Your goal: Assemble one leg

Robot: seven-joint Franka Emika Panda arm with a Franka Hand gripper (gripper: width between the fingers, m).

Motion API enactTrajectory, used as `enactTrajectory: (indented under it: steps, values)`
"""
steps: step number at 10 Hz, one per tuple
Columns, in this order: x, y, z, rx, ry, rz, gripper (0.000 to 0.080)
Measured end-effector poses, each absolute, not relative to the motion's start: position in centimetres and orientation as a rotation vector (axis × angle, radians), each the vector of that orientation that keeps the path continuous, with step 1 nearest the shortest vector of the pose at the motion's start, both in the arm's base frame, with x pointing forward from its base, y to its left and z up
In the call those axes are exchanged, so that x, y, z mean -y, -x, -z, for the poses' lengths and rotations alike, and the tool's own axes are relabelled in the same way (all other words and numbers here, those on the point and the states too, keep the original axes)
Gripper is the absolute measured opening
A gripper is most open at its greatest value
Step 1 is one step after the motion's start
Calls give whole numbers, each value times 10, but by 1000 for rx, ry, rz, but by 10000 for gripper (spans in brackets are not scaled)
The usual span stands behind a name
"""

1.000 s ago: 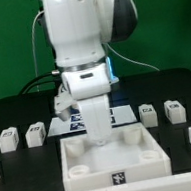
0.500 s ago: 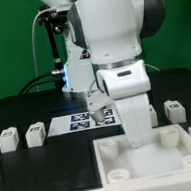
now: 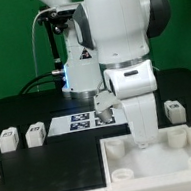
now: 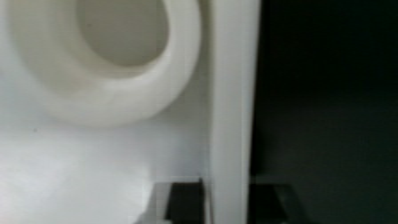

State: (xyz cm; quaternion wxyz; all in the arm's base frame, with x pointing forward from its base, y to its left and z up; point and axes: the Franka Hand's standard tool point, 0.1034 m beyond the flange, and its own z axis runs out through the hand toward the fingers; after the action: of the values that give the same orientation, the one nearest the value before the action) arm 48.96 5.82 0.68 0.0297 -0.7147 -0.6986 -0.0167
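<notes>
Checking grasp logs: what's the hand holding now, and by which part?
Apparently the white tray, by its rim wall beside a corner socket; the hand straddles it. Firm grip cannot be confirmed.

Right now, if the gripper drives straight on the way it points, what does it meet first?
Likely the white tray piece, beside its round corner socket. The gripper points down at it, though the gap left is unclear.

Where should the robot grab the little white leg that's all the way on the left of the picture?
Probably from straight above, with the jaws closing on its two side faces. That leg is a small block sitting on the black table with a plain end toward the camera. There is a gap between it and the next leg, so a jaw should fit down there.
</notes>
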Motion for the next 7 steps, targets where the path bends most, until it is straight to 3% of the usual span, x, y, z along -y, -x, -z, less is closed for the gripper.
enactTrajectory:
  steps: [1,2,3,4,5,7]
  values:
    - [-58,-490,-7,2154,2204,51,151]
    - [-58,-490,-7,2154,2204,51,381]
    - [-58,-490,-7,2153,2205,51,381]
    - [-58,-490,-7,2153,2205,51,518]
    - [-57,-490,-7,2153,2205,51,607]
    - [-57,-490,-7,2152,2206,51,640]
